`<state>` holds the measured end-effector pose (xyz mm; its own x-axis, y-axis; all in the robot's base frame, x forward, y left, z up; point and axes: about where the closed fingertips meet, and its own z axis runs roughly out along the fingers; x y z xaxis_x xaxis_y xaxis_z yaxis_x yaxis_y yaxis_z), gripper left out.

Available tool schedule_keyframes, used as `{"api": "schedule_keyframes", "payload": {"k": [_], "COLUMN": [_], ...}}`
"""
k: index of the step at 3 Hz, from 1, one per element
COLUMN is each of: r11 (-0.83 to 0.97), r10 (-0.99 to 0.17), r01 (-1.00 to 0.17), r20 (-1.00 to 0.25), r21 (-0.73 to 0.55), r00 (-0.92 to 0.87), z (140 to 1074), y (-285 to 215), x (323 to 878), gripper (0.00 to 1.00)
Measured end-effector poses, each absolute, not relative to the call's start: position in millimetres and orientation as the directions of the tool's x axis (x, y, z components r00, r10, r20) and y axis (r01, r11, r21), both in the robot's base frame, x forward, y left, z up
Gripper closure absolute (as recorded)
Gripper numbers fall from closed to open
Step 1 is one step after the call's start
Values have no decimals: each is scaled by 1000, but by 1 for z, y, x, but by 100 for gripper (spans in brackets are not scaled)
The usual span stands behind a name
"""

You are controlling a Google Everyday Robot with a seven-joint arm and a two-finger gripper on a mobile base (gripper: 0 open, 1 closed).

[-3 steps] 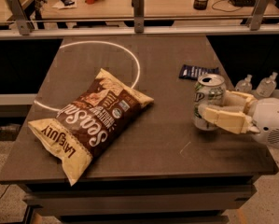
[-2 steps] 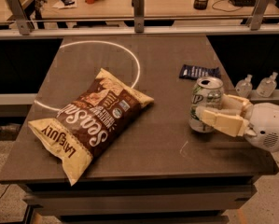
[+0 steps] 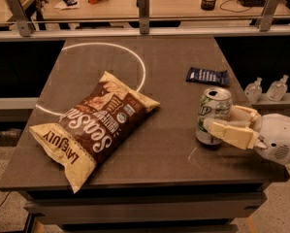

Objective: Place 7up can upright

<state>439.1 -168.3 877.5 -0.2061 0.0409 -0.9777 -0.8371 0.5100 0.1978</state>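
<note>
The 7up can point(image 3: 212, 111) is silvery-white with green markings. It stands upright on the dark table point(image 3: 173, 154) near the right front edge, its pull-tab top facing up. My gripper point(image 3: 220, 120) reaches in from the right and is shut on the can. One cream finger point(image 3: 231, 133) lies across the can's near lower side, and the other finger point(image 3: 242, 113) sits behind it. The can's base looks to be touching the table.
A big brown-and-yellow chip bag point(image 3: 93, 125) lies left of centre. A flat dark-blue snack wrapper point(image 3: 207, 75) lies behind the can. A white circle point(image 3: 139, 62) is marked on the table. Two small bottles point(image 3: 265, 89) stand on a ledge beyond the right edge.
My gripper and the can have shifted slightly to the left and toward the table's front edge. The can has stayed upright in the fingers. The chip bag and wrapper have not moved.
</note>
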Motion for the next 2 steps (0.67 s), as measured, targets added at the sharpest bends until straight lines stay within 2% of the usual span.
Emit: {"api": "schedule_keyframes", "payload": {"k": [1,2], "r11": [483,480], "r10": [47,45], "r01": [-855,-857], "r20": [-981,-981], "r21": [188,187], "r00": [-189,-189], "z": [877,877], "y": [-167,-165], "x": [436,436], "gripper": [100,82]}}
